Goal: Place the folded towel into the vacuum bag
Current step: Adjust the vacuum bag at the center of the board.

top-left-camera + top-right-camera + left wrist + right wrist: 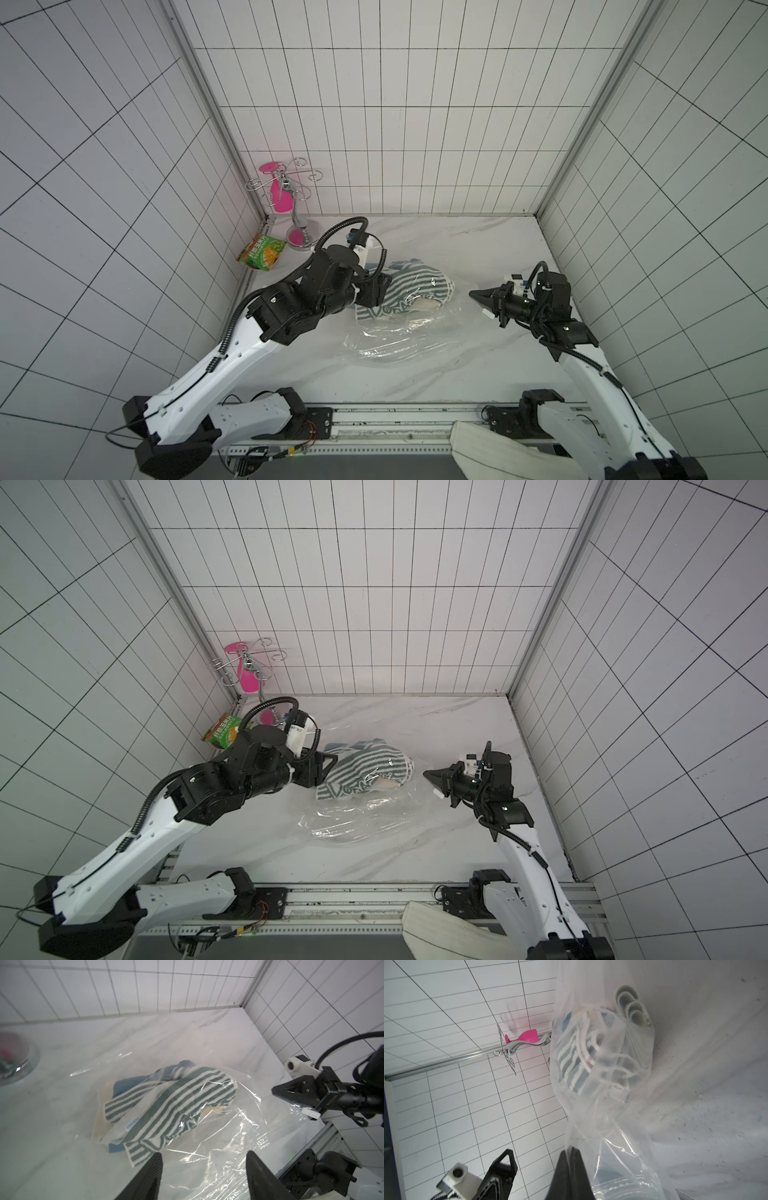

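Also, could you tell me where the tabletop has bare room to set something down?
Bare marble tabletop fills the back-right corner beyond the clear plastic vacuum bag, and the strip between it and the front metal rail. Crowded: the back-left corner, with the chrome stand, green snack packet and left arm.

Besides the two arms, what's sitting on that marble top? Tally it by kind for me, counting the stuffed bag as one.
Vacuum bag with striped towel inside: 1
Green snack packet: 1
Chrome glass rack: 1
Pink goblet hanging on it: 1
Total: 4
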Controlling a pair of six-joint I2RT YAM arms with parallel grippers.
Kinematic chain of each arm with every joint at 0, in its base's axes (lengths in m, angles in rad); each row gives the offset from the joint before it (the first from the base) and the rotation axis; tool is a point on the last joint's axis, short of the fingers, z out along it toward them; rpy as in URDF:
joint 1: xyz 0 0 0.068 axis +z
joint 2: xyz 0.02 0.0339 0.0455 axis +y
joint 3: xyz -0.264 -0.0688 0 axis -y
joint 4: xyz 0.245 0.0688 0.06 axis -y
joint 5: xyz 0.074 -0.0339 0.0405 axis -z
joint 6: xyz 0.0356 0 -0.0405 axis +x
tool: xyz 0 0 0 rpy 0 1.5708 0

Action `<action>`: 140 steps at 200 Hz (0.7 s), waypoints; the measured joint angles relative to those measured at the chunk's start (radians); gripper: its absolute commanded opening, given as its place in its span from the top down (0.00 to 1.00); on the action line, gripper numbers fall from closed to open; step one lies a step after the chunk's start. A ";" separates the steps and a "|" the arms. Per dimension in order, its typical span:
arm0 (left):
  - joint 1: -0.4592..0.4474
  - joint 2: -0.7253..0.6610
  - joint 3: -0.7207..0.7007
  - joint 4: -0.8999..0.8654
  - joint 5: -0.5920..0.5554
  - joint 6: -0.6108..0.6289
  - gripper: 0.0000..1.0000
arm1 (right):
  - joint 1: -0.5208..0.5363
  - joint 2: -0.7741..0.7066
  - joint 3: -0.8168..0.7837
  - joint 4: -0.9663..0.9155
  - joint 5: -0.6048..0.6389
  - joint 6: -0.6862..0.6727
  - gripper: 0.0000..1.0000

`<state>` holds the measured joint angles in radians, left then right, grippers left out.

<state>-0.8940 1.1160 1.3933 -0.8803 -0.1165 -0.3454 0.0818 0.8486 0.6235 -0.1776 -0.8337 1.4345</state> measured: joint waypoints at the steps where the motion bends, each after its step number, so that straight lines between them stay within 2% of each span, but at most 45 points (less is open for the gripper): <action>1: -0.006 0.002 0.001 0.002 -0.002 0.006 0.33 | 0.001 -0.002 0.000 0.001 0.002 0.007 1.00; 21: -0.140 0.054 0.016 0.045 -0.029 0.148 0.29 | 0.019 -0.045 0.001 0.018 0.075 0.164 1.00; 42: -0.216 0.096 -0.005 0.085 -0.056 0.260 0.23 | 0.024 -0.084 0.026 0.021 0.141 0.289 1.00; 71: -0.319 0.105 -0.085 0.154 -0.132 0.411 0.13 | 0.024 -0.068 0.108 0.036 0.173 0.377 1.00; 76: -0.333 0.105 -0.105 0.168 -0.138 0.435 0.05 | 0.024 -0.064 0.119 0.041 0.175 0.387 1.00; 83: -0.345 0.105 -0.130 0.181 -0.140 0.457 0.03 | 0.024 -0.060 0.128 0.050 0.179 0.401 1.00; 112: -0.354 0.109 -0.202 0.217 -0.108 0.468 0.01 | 0.024 -0.049 0.134 0.075 0.197 0.440 1.00; 140: -0.416 0.151 -0.244 0.264 -0.105 0.444 0.01 | 0.024 -0.040 0.134 0.098 0.203 0.465 1.00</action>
<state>-1.3102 1.2667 1.1492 -0.6159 -0.2218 0.0990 0.1059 0.8089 0.7570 -0.0795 -0.6304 1.8996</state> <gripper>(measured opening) 0.988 0.043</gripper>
